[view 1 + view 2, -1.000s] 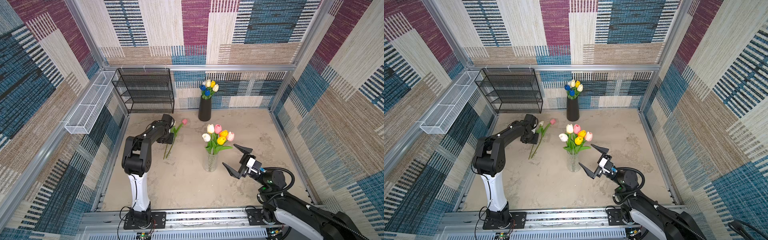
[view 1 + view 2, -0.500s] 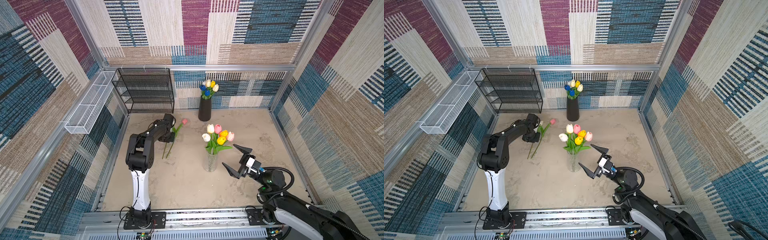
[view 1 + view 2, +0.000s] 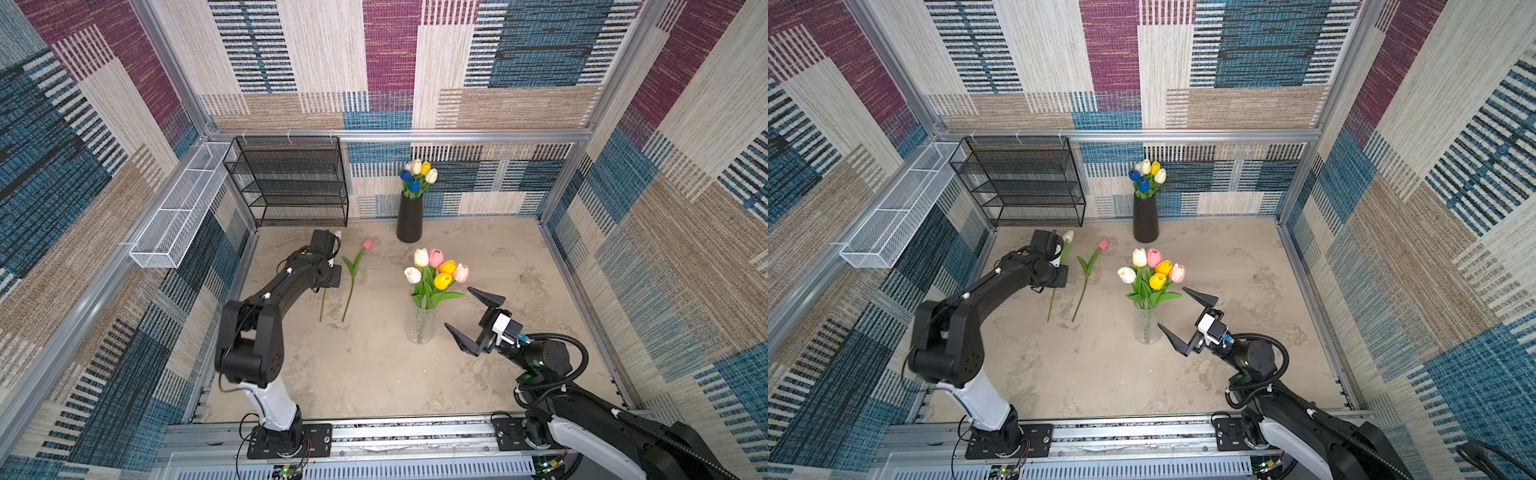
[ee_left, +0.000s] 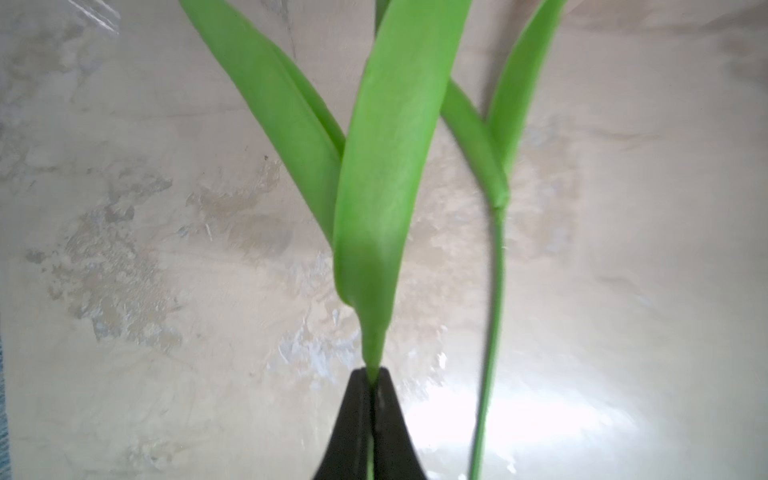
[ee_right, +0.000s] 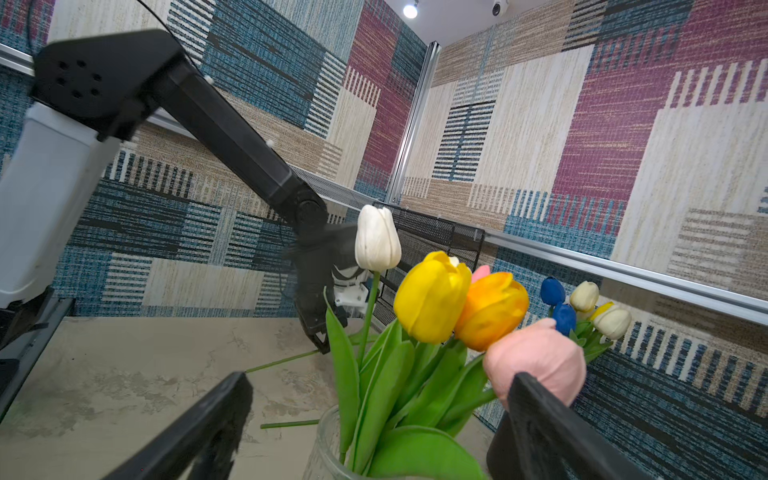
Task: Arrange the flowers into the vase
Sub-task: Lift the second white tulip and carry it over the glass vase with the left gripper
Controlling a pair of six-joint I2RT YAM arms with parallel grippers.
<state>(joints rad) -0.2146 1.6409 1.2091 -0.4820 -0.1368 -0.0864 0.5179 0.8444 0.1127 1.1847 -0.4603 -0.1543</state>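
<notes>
Two flowers are at the left: a white tulip (image 3: 338, 235) (image 3: 1068, 236), lifted off the table, and, beside it, a pink tulip (image 3: 367, 244) (image 3: 1104, 244) lying loose. My left gripper (image 3: 331, 276) (image 3: 1062, 276) (image 4: 371, 376) is shut on the white tulip's stem (image 4: 376, 345) just below its leaves, low over the table. The pink tulip's stem (image 4: 494, 291) runs alongside, untouched. A clear glass vase (image 3: 422, 328) (image 3: 1147, 328) (image 5: 328, 432) at the centre holds several tulips (image 3: 436, 270) (image 5: 432, 297). My right gripper (image 3: 457, 306) (image 3: 1171, 306) (image 5: 380, 386) stands open just to the vase's right, holding nothing.
A black vase (image 3: 409, 218) (image 3: 1145, 218) with blue, white and yellow tulips stands at the back wall. A black wire shelf (image 3: 291, 183) fills the back left corner. A white mesh basket (image 3: 183, 208) hangs on the left wall. Patterned walls close in three sides.
My left gripper has closed on the white tulip's stem, and the left arm's elbow has shifted slightly. The right arm has not moved.
</notes>
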